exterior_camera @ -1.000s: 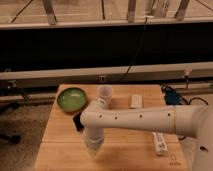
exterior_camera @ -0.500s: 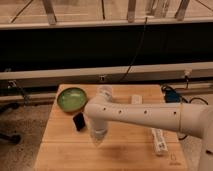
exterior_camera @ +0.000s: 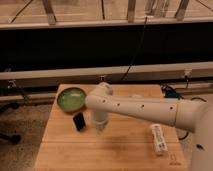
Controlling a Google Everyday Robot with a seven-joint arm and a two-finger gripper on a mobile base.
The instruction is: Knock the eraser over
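- On the wooden table [exterior_camera: 125, 150], left half: 1 eraser [exterior_camera: 79, 121], black, stood upright, just below the green bowl [exterior_camera: 71, 98].
- Right half: 1 long white bar [exterior_camera: 159, 138], lying flat; its dark markings could not be read.
- 1 white arm [exterior_camera: 145, 107] reached in from the right and bent downward at its left end.
- 1 gripper [exterior_camera: 100, 129] pointed down at the table, just right of the eraser; whether apart or together could not be told.
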